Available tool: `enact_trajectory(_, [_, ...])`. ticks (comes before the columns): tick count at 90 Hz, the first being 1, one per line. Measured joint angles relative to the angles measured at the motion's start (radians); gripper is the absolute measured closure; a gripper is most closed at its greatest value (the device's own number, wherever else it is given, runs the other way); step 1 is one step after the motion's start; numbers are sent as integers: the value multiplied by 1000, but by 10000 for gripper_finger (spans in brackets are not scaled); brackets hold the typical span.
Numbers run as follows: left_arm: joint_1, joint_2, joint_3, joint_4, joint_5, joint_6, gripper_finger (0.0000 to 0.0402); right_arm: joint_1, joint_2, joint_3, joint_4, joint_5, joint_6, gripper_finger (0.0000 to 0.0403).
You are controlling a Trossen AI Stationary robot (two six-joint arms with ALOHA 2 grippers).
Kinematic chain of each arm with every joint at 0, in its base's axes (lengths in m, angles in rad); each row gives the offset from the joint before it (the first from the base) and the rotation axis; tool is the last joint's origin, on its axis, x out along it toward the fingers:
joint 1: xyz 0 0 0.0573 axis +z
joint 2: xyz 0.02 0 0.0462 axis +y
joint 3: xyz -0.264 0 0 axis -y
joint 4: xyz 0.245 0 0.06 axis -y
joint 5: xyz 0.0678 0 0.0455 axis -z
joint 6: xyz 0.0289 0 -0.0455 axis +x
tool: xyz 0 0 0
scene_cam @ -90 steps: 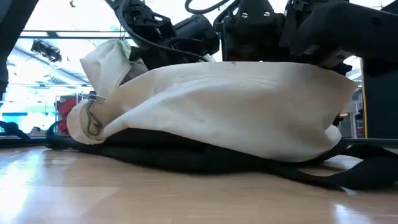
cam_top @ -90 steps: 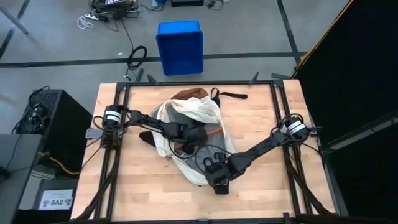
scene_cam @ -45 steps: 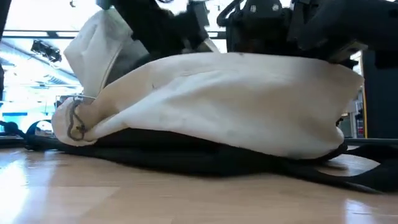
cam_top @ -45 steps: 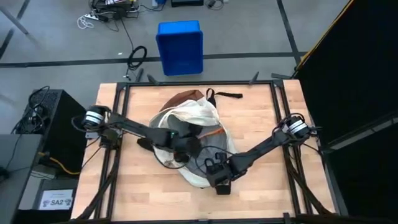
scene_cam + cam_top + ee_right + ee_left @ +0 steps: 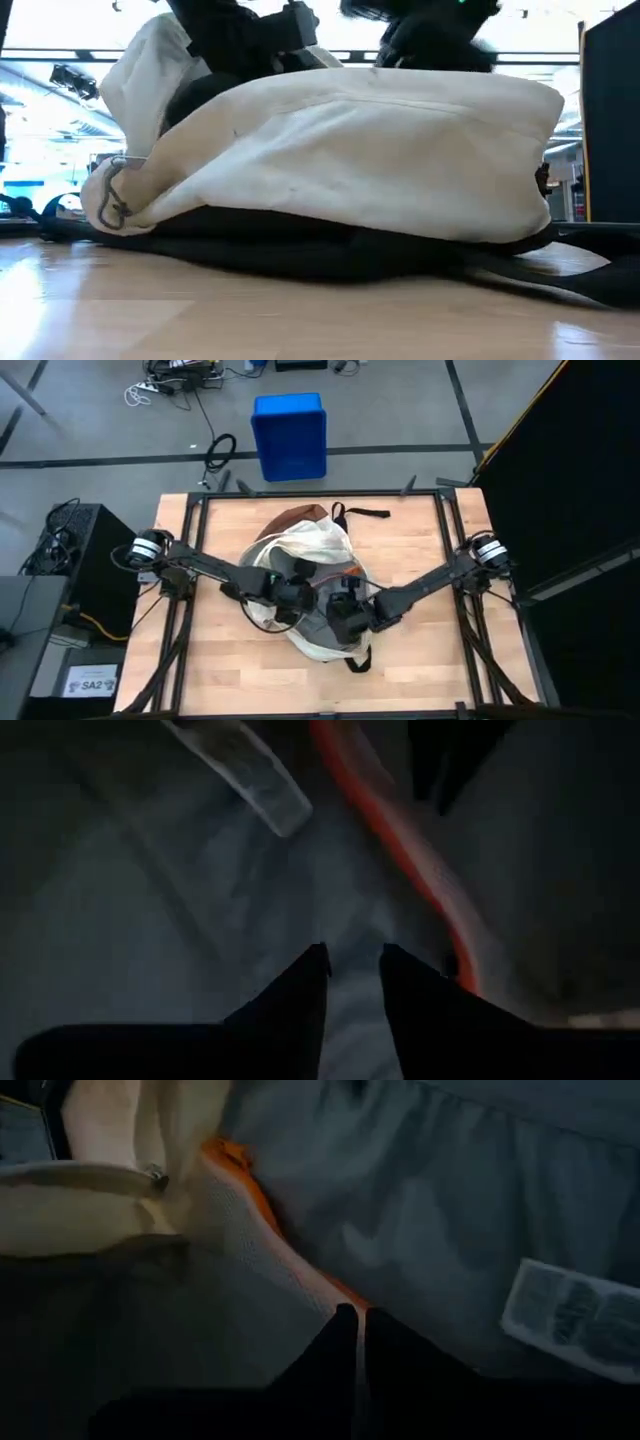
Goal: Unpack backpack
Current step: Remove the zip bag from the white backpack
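Note:
The cream-white backpack (image 5: pixel 310 560) lies flat on the table, brown base (image 5: pixel 298 516) toward the far edge, its opening gaping upward. Both grippers are down inside the opening, over the grey lining (image 5: pixel 470 1190). My left gripper (image 5: pixel 291 596) is shut at the orange edge of a clear mesh pouch (image 5: pixel 240 1250) inside the bag. My right gripper (image 5: pixel 346 616) hovers over the lining (image 5: pixel 200 880) with a narrow gap between its fingers and nothing in it; the pouch's orange edge (image 5: pixel 400 850) runs just beyond it. My left gripper pinches the pouch's orange edge (image 5: pixel 340 1292) between its two fingertips, coming in from the table's left and slanting down into the bag. The pouch lies inside the backpack against the lining.
Dark straps (image 5: pixel 368 513) trail from the backpack toward the far edge, and more show under it at table height (image 5: pixel 590 285). A white label (image 5: pixel 570 1315) is sewn into the lining. A blue bin (image 5: pixel 289 435) stands on the floor beyond the table. Bare wood (image 5: pixel 420 550) lies right of the bag.
My right gripper has left the backpack's near end and gone toward the far edge and left, into the opening. My left gripper has moved a little toward the near-left inside the bag. The cream flap at the bag's left side has risen and shifted left.

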Motion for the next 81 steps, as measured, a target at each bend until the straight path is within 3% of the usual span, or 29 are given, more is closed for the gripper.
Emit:
enact_trajectory(24, [0, -1, 0, -42, -2, -24, 401, -105, 30, -1, 6, 34, -57, 217])
enact_trajectory(40, [-1, -1, 0, -47, -2, -31, 401, -164, 47, -6, 5, 8, -62, 182])
enact_trajectory(68, [-3, 0, -1, -52, 14, -52, 402, -254, 150, -7, 12, -44, -28, 197])
enact_trajectory(81, [-3, 0, -1, -57, 20, -59, 402, -292, 176, -4, 23, -40, -19, 239])
